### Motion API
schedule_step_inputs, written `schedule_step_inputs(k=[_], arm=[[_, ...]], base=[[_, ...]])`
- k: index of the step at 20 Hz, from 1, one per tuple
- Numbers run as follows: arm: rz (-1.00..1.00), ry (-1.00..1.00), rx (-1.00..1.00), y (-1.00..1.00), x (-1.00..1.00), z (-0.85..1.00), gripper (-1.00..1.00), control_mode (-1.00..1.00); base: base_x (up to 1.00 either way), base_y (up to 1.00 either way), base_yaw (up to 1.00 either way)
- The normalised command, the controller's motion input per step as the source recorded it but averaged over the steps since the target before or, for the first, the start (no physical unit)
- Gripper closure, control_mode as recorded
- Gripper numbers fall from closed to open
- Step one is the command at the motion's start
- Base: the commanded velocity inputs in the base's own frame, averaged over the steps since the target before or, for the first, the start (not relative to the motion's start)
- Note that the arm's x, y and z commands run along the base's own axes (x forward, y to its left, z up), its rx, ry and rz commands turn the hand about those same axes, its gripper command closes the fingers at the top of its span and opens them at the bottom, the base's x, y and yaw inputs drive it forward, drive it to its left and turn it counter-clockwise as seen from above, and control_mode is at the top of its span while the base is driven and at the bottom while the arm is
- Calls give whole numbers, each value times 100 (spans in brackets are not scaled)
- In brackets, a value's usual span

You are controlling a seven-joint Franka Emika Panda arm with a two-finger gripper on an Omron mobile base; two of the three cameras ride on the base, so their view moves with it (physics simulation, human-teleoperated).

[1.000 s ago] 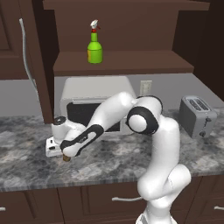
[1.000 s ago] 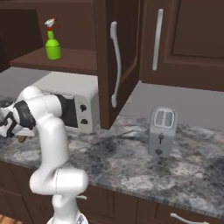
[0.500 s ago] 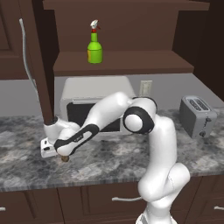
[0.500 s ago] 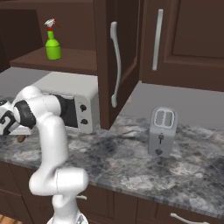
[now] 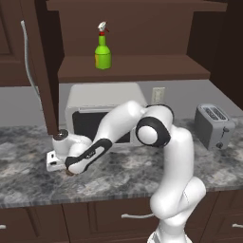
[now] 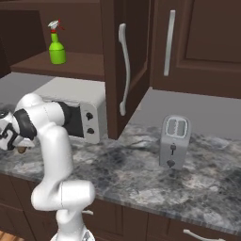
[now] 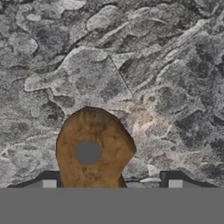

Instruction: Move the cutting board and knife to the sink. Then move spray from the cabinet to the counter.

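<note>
**Gripper low on the counter, straddling a brown handle**

Left base view: your gripper [image 5: 68, 172] sits low on the counter [image 5: 28, 175]; the spray [image 5: 102, 47] stands far above it in the cabinet [image 5: 133, 69].

Right base view: the sight matches, with the toaster [image 6: 174, 142] well off to the side.

Hand view: the jaws stand apart around the knife [image 7: 92, 151] handle; you cannot tell whether they grip it.

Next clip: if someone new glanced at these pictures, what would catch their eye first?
Probably the white arm bent low to the left, its gripper down at the grey marbled stone counter over a brown wooden knife handle that lies between the fingers. Next, the small green spray bottle alone on the dark brown cabinet's shelf, above the white microwave.
</note>
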Motion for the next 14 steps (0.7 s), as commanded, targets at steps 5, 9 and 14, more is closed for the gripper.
schedule_step_inputs(k=[5, 9, 14], arm=[[-1, -9, 14, -49, -18, -39, 100, -100], [-1, 0, 0, -2, 0, 0, 100, -100], [-3, 0, 0, 2, 0, 36, 100, -100]], base=[[0, 0, 0], [0, 0, 0], [0, 0, 0]])
